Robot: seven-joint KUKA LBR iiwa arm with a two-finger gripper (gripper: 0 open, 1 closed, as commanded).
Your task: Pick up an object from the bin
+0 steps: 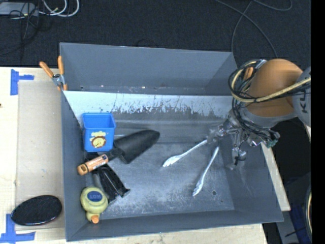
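Note:
My gripper (237,154) hangs low at the bin's right side, just inside the right wall. Silver tongs (199,162) lie on the floor right beside it, to its left. Their hinged end (219,133) is next to the gripper and their two arms spread out toward the bin's middle and front. I cannot tell whether the gripper touches the tongs. Nothing shows in its grasp.
On the left side lie a black scoop-shaped thing (135,143) with an orange-brown handle, a blue box with a yellow face (98,132), a black folded piece (112,182) and a yellow-green tape measure (94,199). The arm's orange cover and cables sit above the right wall.

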